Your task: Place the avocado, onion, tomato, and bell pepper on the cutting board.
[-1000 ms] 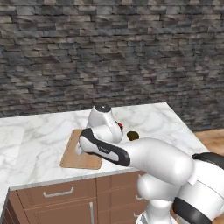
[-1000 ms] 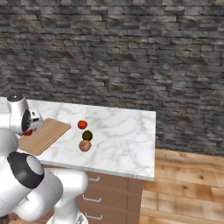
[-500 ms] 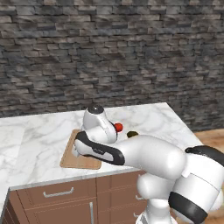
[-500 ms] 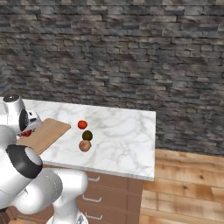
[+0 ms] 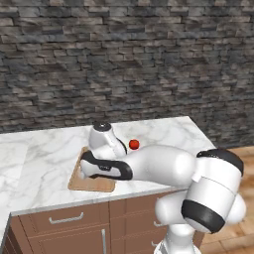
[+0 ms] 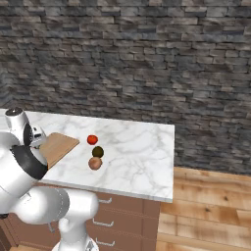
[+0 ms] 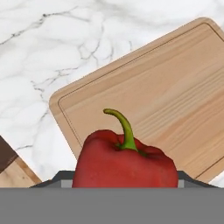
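Note:
My gripper [image 7: 125,180] is shut on the bell pepper [image 7: 127,164], a crimson fruit with a curved green stem. It hangs above the cutting board [image 7: 166,96], near one of the board's corners. In the right base view, the board [image 6: 60,146] lies at the counter's left. The tomato [image 6: 92,139], the avocado [image 6: 98,151] and the onion [image 6: 95,163] sit in a short row on the marble to its right. The tomato [image 5: 133,144] also peeks out behind my arm in the left base view, where the arm covers much of the board [image 5: 82,181].
The white marble counter [image 6: 137,157] runs out to the right of the produce. A dark stone wall [image 6: 127,63] stands behind it. Brown drawers [image 5: 64,218] sit under the counter's front edge. The counter's edge shows at the lower left of the hand view.
My arm has swung a little to the left, carrying the bell pepper further over the cutting board. The tomato, avocado and onion have not moved.

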